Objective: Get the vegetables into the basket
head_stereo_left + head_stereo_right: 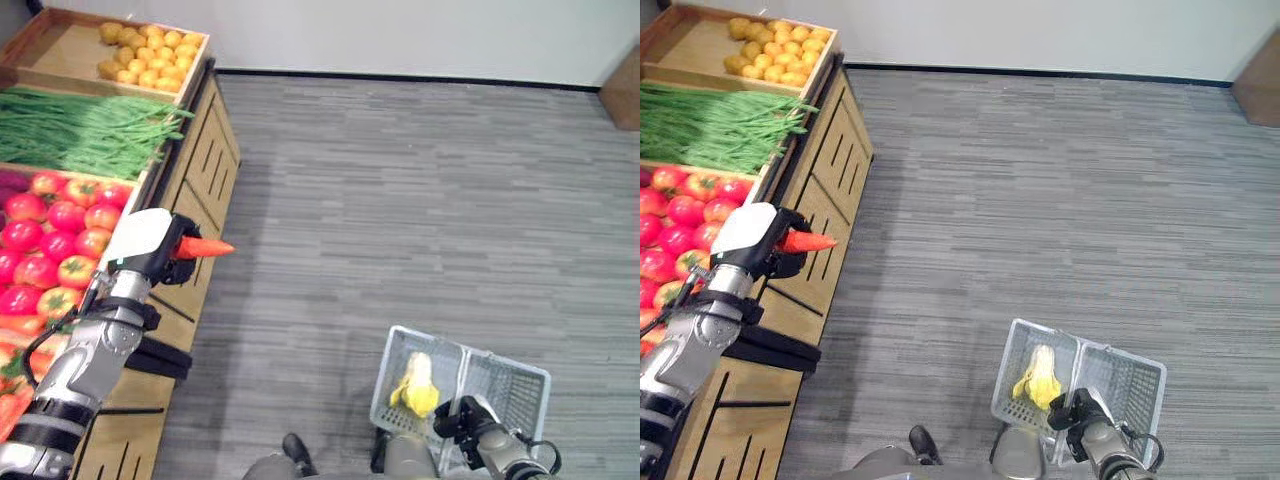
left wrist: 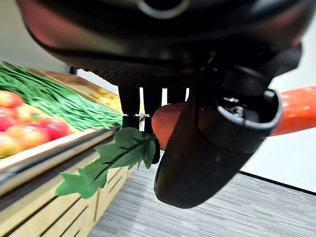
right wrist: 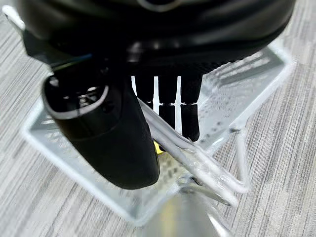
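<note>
On the far left we see a wooden stand [image 1: 205, 150] holding potatoes [image 1: 150, 55], green beans [image 1: 85, 130] and tomatoes [image 1: 55, 235]. Just beside its near edge, our left hand [image 1: 150, 245] is curled round a carrot [image 1: 205, 247], tip pointing right, leaves [image 2: 111, 160] trailing. Well to the right, near us, our right hand [image 3: 168, 106] grips the handle [image 3: 192, 153] of a plastic basket [image 1: 520, 385] holding something yellow [image 1: 415, 385].

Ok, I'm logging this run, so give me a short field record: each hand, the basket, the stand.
left hand: shut on carrot, beside the stand, over the floor
right hand: shut on basket handle
basket: pale grey plastic, low at right, holds a yellow item
stand: crates of tomatoes, green beans, potatoes
</note>
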Controlling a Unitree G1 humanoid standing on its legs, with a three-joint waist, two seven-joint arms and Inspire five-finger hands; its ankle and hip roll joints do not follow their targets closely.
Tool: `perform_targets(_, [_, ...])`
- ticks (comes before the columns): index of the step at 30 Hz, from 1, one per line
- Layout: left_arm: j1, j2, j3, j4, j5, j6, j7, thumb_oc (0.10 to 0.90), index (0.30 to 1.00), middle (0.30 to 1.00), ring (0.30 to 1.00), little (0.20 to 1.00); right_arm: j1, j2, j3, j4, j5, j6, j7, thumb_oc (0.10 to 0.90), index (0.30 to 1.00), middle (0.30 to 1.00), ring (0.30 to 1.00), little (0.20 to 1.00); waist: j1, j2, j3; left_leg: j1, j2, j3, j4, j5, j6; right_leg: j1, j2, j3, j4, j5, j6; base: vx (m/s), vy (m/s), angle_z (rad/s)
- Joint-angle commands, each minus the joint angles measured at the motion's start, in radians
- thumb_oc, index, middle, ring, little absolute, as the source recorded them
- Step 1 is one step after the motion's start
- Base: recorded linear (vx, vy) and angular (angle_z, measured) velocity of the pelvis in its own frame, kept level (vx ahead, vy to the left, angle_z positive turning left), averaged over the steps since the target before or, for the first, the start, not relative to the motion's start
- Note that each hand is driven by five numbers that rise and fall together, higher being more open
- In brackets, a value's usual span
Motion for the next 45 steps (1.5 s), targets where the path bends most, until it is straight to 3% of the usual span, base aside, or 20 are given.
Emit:
perform_targets(1, [-0.059,-0.005,0.132,-0.059,-0.049,-0.033,0.066,0.4,0.3,0.3,0.3,0.3,0.039,-0.002,0.072,0.002,-0.056,-0.009,0.006,0.4,0.3,0.3,0.3,0.3,-0.008,0.002,-0.089,-0.036,-0.035,-0.088,0.072,-0.124,0.024,-0.002,0.042,0.083,0.005,-0.061,0.044,0.06,-0.165,-0.43])
perform_targets(5, [-0.058,-0.045,0.129,-0.038,-0.075,-0.035,0.065,0.4,0.3,0.3,0.3,0.3,0.04,0.002,0.095,-0.019,-0.07,-0.01,0.01,0.4,0.3,0.3,0.3,0.3,-0.005,-0.027,-0.098,-0.047,0.026,-0.091,0.166,-0.104,-0.021,0.029,0.085,0.087,-0.027,-0.094,0.008,0.12,-0.337,-0.3])
perform_targets(6, [-0.049,-0.059,0.13,-0.035,-0.089,-0.035,0.063,0.4,0.3,0.3,0.3,0.3,0.036,-0.004,0.107,-0.032,-0.061,-0.012,0.009,0.4,0.3,0.3,0.3,0.3,0.006,-0.045,-0.079,-0.085,0.08,-0.122,0.314,-0.056,-0.07,0.066,0.113,0.082,-0.044,-0.117,-0.027,0.12,-0.391,0.09])
perform_targets(7, [-0.049,-0.059,0.131,-0.035,-0.089,-0.035,0.063,0.4,0.3,0.3,0.3,0.3,0.035,-0.004,0.107,-0.032,-0.061,-0.011,0.009,0.4,0.3,0.3,0.3,0.3,0.005,-0.044,-0.078,-0.089,0.086,-0.123,0.325,-0.058,-0.073,0.068,0.117,0.08,-0.046,-0.117,-0.03,0.12,-0.368,0.1])
perform_targets(9, [-0.037,-0.073,0.131,-0.029,-0.105,-0.037,0.065,0.4,0.3,0.3,0.3,0.3,0.027,-0.027,0.104,-0.063,-0.051,-0.011,0.002,0.4,0.3,0.3,0.3,0.3,0.024,-0.047,-0.058,-0.142,0.082,-0.231,0.419,-0.022,-0.092,0.09,0.131,0.092,-0.06,-0.129,-0.047,0.04,-0.107,-0.12])
perform_targets(10, [-0.037,-0.074,0.131,-0.029,-0.105,-0.037,0.066,0.4,0.3,0.3,0.3,0.3,0.028,-0.028,0.103,-0.063,-0.051,-0.01,0.002,0.4,0.3,0.3,0.3,0.3,0.022,-0.047,-0.059,-0.144,0.083,-0.234,0.42,-0.022,-0.092,0.09,0.131,0.089,-0.06,-0.129,-0.047,0.01,0.021,-0.31])
perform_targets(11, [-0.034,-0.08,0.131,-0.029,-0.107,-0.036,0.069,0.4,0.3,0.3,0.3,0.3,0.029,-0.047,0.089,-0.096,-0.044,-0.009,-0.001,0.4,0.3,0.3,0.3,0.3,0.023,-0.05,-0.057,-0.16,0.042,-0.306,0.344,-0.044,-0.077,0.093,0.117,0.095,-0.076,-0.125,-0.035,0.01,0.078,-0.36])
perform_targets(12, [-0.036,-0.083,0.13,-0.03,-0.101,-0.035,0.071,0.4,0.3,0.3,0.3,0.3,0.033,-0.055,0.083,-0.111,-0.045,-0.008,-0.002,0.4,0.3,0.3,0.3,0.3,0.017,-0.05,-0.064,-0.16,0.023,-0.325,0.265,-0.068,-0.06,0.088,0.106,0.095,-0.084,-0.12,-0.026,0.01,0.126,-0.16])
perform_targets(15, [-0.042,-0.087,0.117,-0.03,-0.095,-0.035,0.073,0.4,0.3,0.3,0.3,0.3,0.04,-0.083,0.061,-0.164,-0.046,-0.008,-0.008,0.4,0.3,0.3,0.3,0.3,0.015,-0.044,-0.076,-0.156,-0.011,-0.362,0.147,-0.06,-0.034,0.074,0.087,0.083,-0.077,-0.11,-0.014,0.04,0.226,0.13])
perform_targets(16, [-0.047,-0.081,0.105,-0.047,-0.086,-0.034,0.061,0.4,0.3,0.3,0.3,0.3,0.049,-0.081,0.041,-0.186,-0.038,-0.006,-0.017,0.4,0.3,0.3,0.3,0.3,0.003,-0.028,-0.083,-0.116,-0.036,-0.347,0.068,-0.05,-0.015,0.061,0.073,0.098,-0.059,-0.093,-0.002,0.03,0.305,-0.16])
perform_targets(23, [-0.046,-0.057,0.093,-0.052,-0.068,-0.031,0.047,0.4,0.3,0.3,0.3,0.3,0.033,-0.065,0.045,-0.199,-0.043,-0.001,-0.016,0.4,0.3,0.3,0.3,0.3,0.021,-0.029,-0.088,-0.067,-0.068,-0.319,0.034,-0.076,0.019,0.052,0.053,0.156,-0.041,-0.068,0.035,0.05,0.238,-0.11])
perform_targets(28, [-0.057,-0.041,0.073,-0.05,-0.067,-0.034,0.035,0.4,0.3,0.3,0.3,0.3,-0.011,-0.082,0.049,-0.215,-0.045,0.002,-0.022,0.4,0.3,0.3,0.3,0.3,0.036,-0.034,-0.095,-0.049,-0.077,-0.31,0.012,-0.078,0.03,0.052,0.046,0.163,-0.042,-0.049,0.05,0.0,0.085,-0.05])
perform_targets(37, [-0.124,-0.023,-0.052,-0.069,-0.109,-0.032,-0.061,0.4,0.3,0.3,0.3,0.3,-0.192,-0.151,0.069,-0.281,-0.041,0.026,-0.053,0.4,0.3,0.3,0.3,0.3,0.051,-0.024,-0.122,-0.017,-0.083,-0.315,0.021,-0.094,0.034,0.087,0.041,0.149,-0.063,-0.058,0.052,0.0,0.01,0.02])
perform_targets(45, [-0.312,-0.062,-0.267,0.003,-0.087,-0.033,-0.097,0.4,0.3,0.3,0.3,0.3,-0.413,-0.195,0.181,-0.502,-0.111,0.019,-0.082,0.4,0.3,0.3,0.3,0.3,0.044,0.001,-0.123,-0.009,-0.077,-0.291,0.0,-0.072,0.032,0.087,0.05,0.148,-0.085,-0.054,0.036,-0.05,-0.053,-0.02])
